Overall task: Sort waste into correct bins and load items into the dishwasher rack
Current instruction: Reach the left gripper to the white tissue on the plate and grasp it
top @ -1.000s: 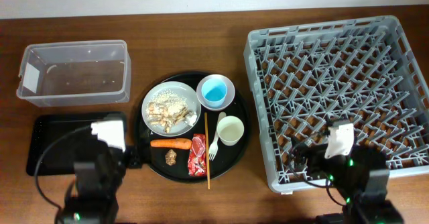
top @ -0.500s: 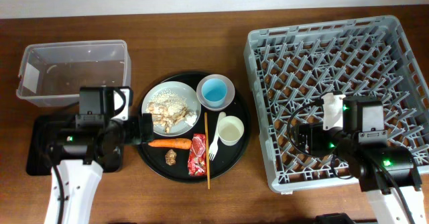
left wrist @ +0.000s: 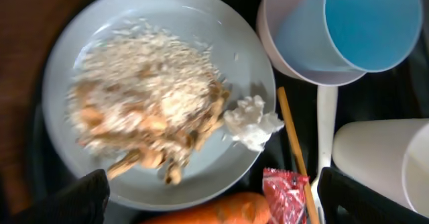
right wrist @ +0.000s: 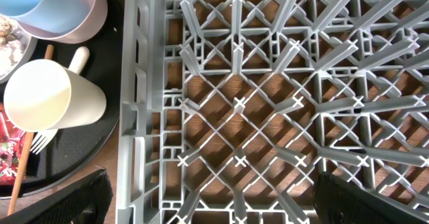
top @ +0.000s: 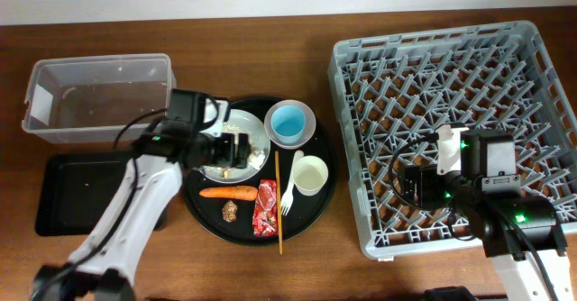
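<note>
On the right, dishwasher rack [top: 345, 130]: right gripper [right wrist: 214, 200] hangs over its grid, jaws wide apart, holding nothing.
Round black tray [top: 306, 209]: carries plate [left wrist: 248, 83], bowl [left wrist: 288, 36] holding blue cup [left wrist: 362, 23], carrot [top: 229, 192], wrapper [top: 267, 206].
Overhead only: clear tub [top: 99, 62], black rectangular tray [top: 81, 193], left of the round tray.
Plate: food scraps [left wrist: 147, 103] plus tissue [left wrist: 253, 122], the tissue clearest from the left wrist.
Left gripper [left wrist: 214, 192]: jaws spread wide over the plate's edge, gripping nothing.

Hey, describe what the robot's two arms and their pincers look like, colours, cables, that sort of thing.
The left arm has a long white link, a black wrist topped by a white block, and a looping black cable. The right arm is blocky and black, with a white block, a black cable and small green lights. The left pincer and right pincer are black.
</note>
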Action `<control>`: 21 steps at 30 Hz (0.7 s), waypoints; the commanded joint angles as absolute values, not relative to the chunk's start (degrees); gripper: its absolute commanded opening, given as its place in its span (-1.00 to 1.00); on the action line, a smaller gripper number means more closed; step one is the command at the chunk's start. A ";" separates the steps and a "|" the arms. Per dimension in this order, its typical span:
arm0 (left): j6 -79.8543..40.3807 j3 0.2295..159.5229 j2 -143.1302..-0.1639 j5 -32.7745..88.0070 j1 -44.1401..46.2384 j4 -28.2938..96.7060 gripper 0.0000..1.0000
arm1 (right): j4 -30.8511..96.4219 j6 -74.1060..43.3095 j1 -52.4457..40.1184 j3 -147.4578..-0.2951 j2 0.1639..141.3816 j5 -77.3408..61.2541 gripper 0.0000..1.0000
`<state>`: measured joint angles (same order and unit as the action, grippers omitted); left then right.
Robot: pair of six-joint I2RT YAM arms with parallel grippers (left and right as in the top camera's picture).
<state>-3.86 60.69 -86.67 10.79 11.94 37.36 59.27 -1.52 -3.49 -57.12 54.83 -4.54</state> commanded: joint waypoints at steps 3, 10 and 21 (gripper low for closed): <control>-3.36 61.56 -92.25 11.57 16.93 32.99 0.98 | 58.98 -1.93 -3.73 -58.54 56.62 -3.84 0.97; -3.36 61.56 -96.84 7.66 20.97 30.39 0.96 | 59.20 -1.91 -3.73 -58.54 58.61 -3.81 0.97; -3.36 61.54 -99.70 7.68 21.39 29.50 0.34 | 59.42 -1.91 -3.73 -58.57 58.61 -3.81 0.97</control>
